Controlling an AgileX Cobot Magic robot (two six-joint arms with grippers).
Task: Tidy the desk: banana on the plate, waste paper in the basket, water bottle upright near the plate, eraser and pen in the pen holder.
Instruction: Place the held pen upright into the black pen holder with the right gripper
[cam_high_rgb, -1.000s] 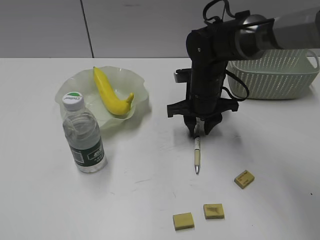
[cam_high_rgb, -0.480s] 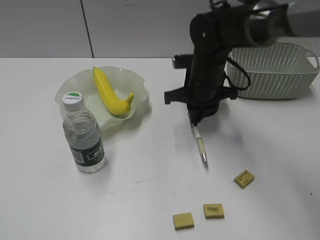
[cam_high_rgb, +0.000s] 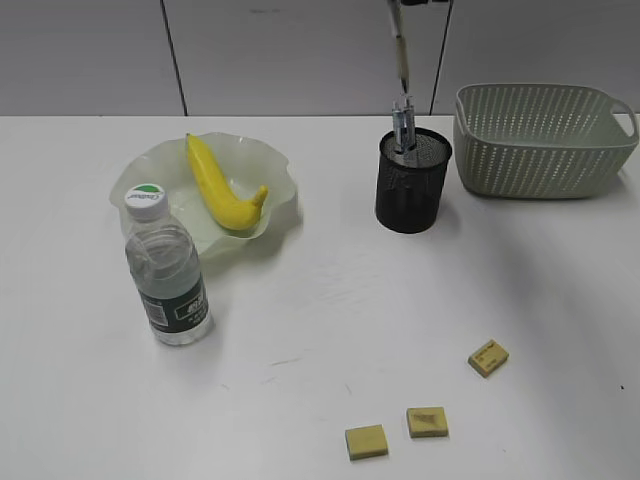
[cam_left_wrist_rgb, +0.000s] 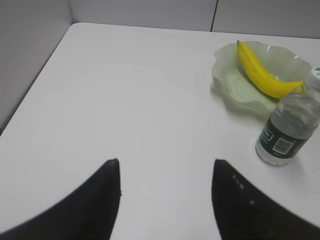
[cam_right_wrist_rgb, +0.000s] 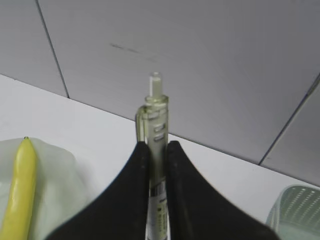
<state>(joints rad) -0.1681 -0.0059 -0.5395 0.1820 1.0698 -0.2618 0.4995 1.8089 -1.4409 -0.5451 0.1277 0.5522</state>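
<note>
My right gripper (cam_right_wrist_rgb: 156, 145) is shut on a pale translucent pen (cam_right_wrist_rgb: 155, 107). In the exterior view the pen (cam_high_rgb: 400, 45) hangs upright from the top edge, right above the black mesh pen holder (cam_high_rgb: 413, 190); the gripper itself is almost wholly out of that view. Another pen (cam_high_rgb: 403, 125) stands in the holder. Three yellow erasers (cam_high_rgb: 488, 358) (cam_high_rgb: 428, 422) (cam_high_rgb: 366, 442) lie on the desk (cam_high_rgb: 300, 330) at the front. The banana (cam_high_rgb: 222, 185) lies on the plate (cam_high_rgb: 150, 175). The water bottle (cam_high_rgb: 167, 272) stands upright in front of the plate. My left gripper (cam_left_wrist_rgb: 165, 167) is open over bare desk. No waste paper is in view.
The grey-green basket (cam_high_rgb: 545, 140) stands at the back right, beside the pen holder. A grey wall runs behind the desk. In the left wrist view the desk's left edge (cam_left_wrist_rgb: 37, 80) lies close by, with the plate (cam_left_wrist_rgb: 227, 80) and bottle (cam_left_wrist_rgb: 287, 132) to the right.
My right arm has lifted the pen off the desk and risen out of the top of the exterior view. The pen holder it hid now shows.
</note>
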